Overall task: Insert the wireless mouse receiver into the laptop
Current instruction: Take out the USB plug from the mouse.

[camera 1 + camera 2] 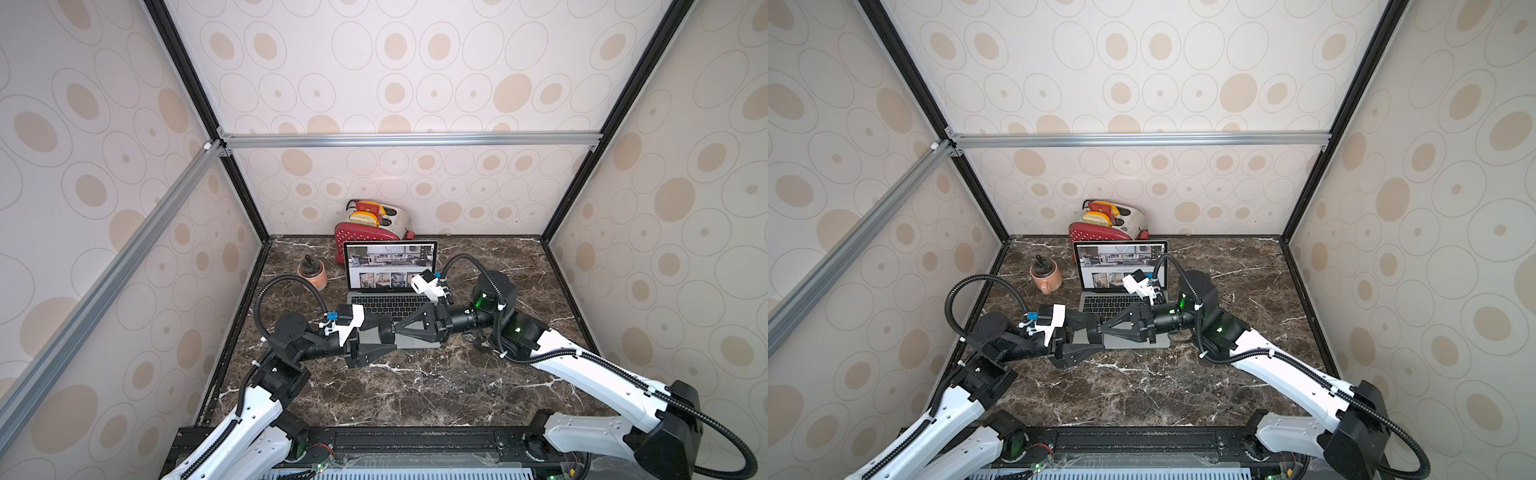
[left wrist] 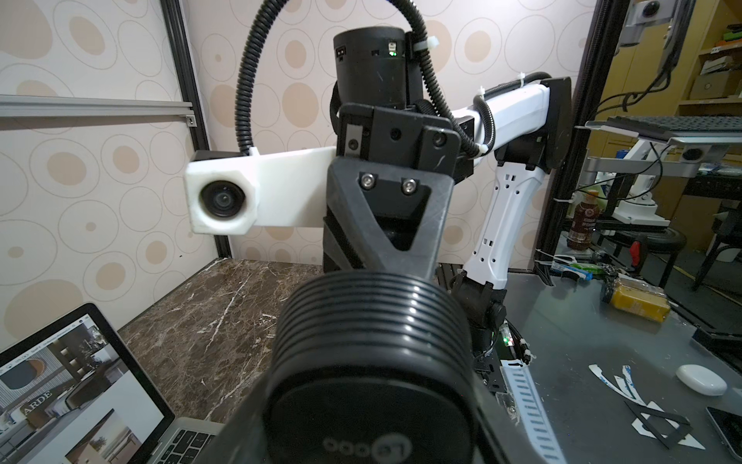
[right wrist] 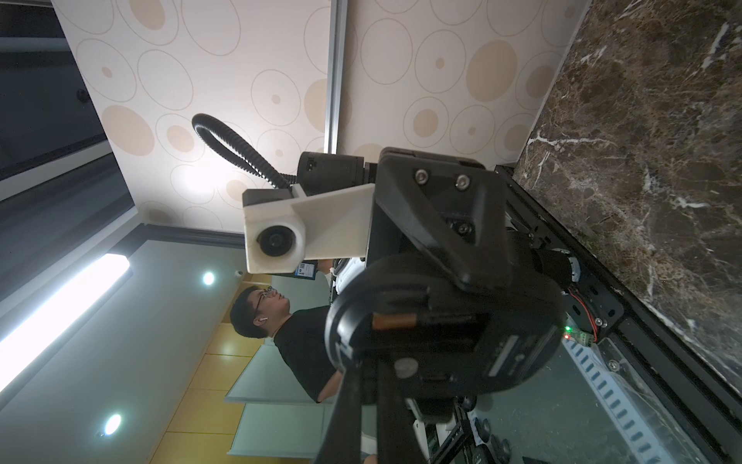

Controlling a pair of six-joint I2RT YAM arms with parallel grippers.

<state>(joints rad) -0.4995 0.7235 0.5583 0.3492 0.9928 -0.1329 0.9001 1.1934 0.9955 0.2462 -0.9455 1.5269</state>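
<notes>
The laptop point(image 1: 390, 270) point(image 1: 1121, 266) point(image 2: 80, 401) stands open at the back middle of the marble table, its screen lit with a page of interior photos. Above its trackpad my left gripper point(image 1: 374, 332) point(image 1: 1086, 330) point(image 2: 369, 450) is shut on a black wireless mouse point(image 1: 385, 328) point(image 1: 1096, 328) point(image 2: 373, 361). The mouse's underside point(image 3: 441, 333) faces my right gripper point(image 1: 397, 328) point(image 1: 1106, 328) point(image 3: 369, 361), showing an open compartment with a battery point(image 3: 395, 321). The right fingers stand shut with their tips at that compartment. The wireless mouse receiver itself is hidden.
A red and white toaster point(image 1: 374, 224) stands behind the laptop against the back wall. A pink cup point(image 1: 312, 274) sits left of the laptop. A small black piece point(image 1: 482, 343) lies on the table point(image 1: 415, 395) under the right arm. Black frame posts edge the table.
</notes>
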